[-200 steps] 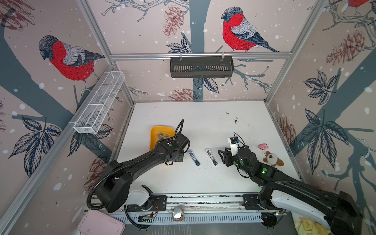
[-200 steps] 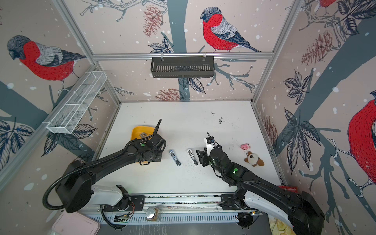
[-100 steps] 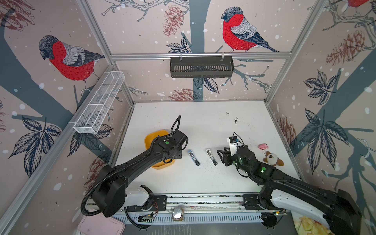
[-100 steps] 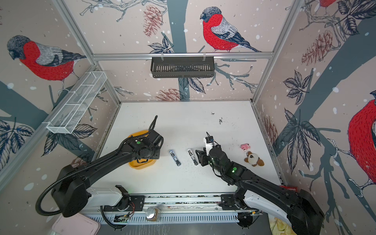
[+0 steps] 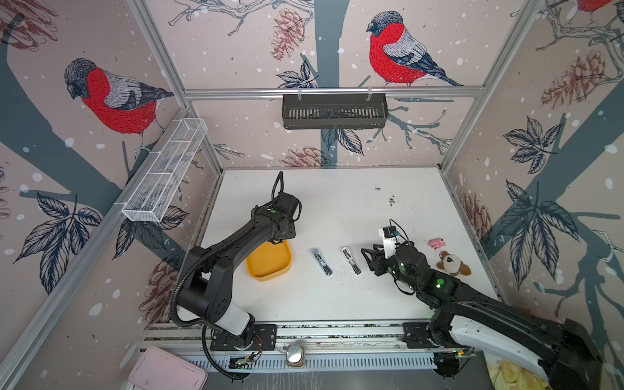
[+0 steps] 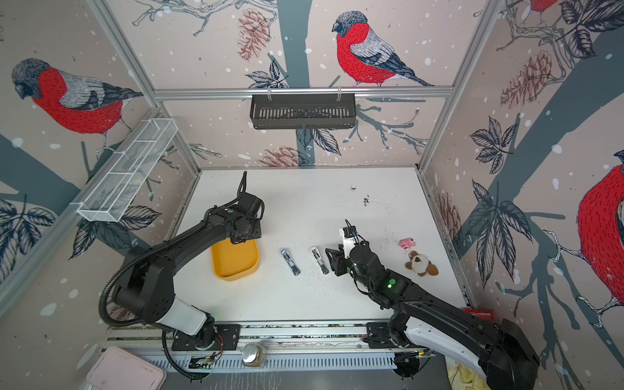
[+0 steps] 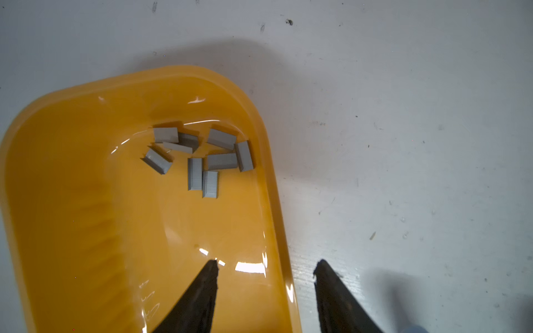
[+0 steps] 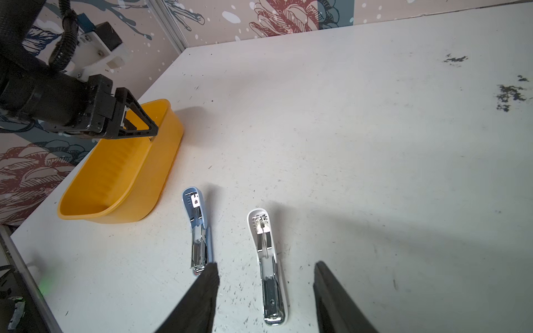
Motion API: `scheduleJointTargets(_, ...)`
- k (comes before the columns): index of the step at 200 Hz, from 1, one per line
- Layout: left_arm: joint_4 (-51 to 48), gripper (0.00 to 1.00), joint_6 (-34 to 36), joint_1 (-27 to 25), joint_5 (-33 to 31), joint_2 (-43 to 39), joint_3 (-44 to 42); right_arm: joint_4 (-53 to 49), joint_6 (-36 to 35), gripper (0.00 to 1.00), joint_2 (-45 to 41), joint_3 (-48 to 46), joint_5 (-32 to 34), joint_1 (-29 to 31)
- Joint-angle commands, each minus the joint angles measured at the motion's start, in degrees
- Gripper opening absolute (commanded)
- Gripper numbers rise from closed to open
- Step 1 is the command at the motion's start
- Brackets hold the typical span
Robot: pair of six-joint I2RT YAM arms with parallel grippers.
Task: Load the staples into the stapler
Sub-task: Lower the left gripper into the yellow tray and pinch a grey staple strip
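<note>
So my left gripper (image 7: 266,261) is spread and empty, straddling the rim of the yellow tray (image 7: 57,201). All the staples (image 7: 199,157) sit bunched in the tray's far right corner, ahead and to the left.

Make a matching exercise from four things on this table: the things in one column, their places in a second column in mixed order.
Things:
1. staples
2. blue stapler
3. white stapler
4. brown toy

Places, as seen in a top view:
A. beside the pink toy
B. in the tray
C. between tray and white stapler
D. right of the blue stapler

Pairs: 1-B, 2-C, 3-D, 4-A
</note>
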Motion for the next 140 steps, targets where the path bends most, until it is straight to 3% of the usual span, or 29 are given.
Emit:
scheduleJointTargets(1,2.1,0.53,1.3,0.31,0.81,2.29,0.73,0.64,-1.0,0.54,-0.67,-0.33,0.65,-0.35)
scheduleJointTargets(78,3.25,0.27,4.46,0.08,1.46,4.3,-0.47,1.06,-0.39,0.54,-1.01,-1.23,0.01,-1.4)
scheduleJointTargets(140,0.59,0.17,5.18,-3.49,-0.29,1.79,-2.31,2.14,0.14,0.54,0.26,-1.45,-0.79,-1.48)
